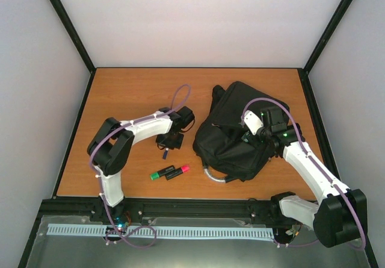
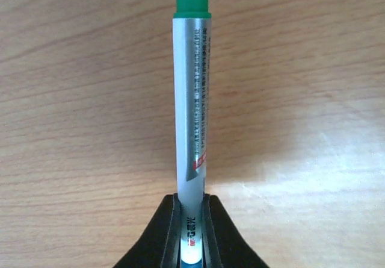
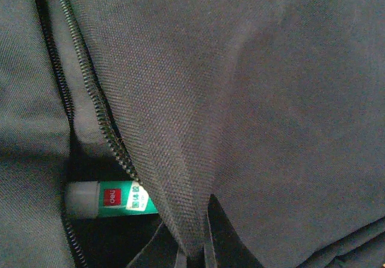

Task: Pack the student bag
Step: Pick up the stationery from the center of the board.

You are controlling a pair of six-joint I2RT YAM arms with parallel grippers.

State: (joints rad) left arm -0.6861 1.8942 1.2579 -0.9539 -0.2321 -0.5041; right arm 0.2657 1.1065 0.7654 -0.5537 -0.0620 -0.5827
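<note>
The student bag, a large black backpack, lies on the right half of the wooden table, its grey loop handle toward the near edge. My right gripper is shut on a fold of the bag's fabric beside the open zip. A green-and-white glue stick lies inside the opening. My left gripper is shut on a silver pen with a green cap, held just over the table left of the bag.
A green highlighter and a pink highlighter lie side by side on the table, nearer the front edge than the left gripper. Black frame posts and white walls enclose the table.
</note>
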